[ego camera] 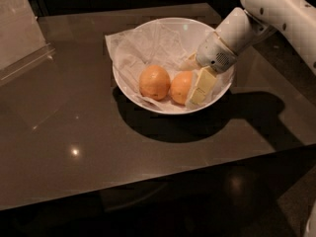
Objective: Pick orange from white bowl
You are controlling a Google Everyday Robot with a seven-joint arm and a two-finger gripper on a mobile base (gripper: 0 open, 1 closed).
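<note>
The white bowl (148,105) stands mid-table, lined with crumpled white paper, and holds two oranges. The orange (181,86), the deeper-coloured one, lies on the right. The paler orange (154,82) lies to its left, touching it. My gripper (196,75) reaches into the bowl from the right, with my white arm (237,31) behind it. It is open. One cream finger (203,87) stands against the orange's right side. The other finger (189,61) is just behind the orange. The orange rests on the paper.
The bowl sits on a dark glossy table (74,132) whose front edge runs across the lower frame. A pale translucent panel (19,33) stands at the far left. The arm's shadow falls to the right of the bowl.
</note>
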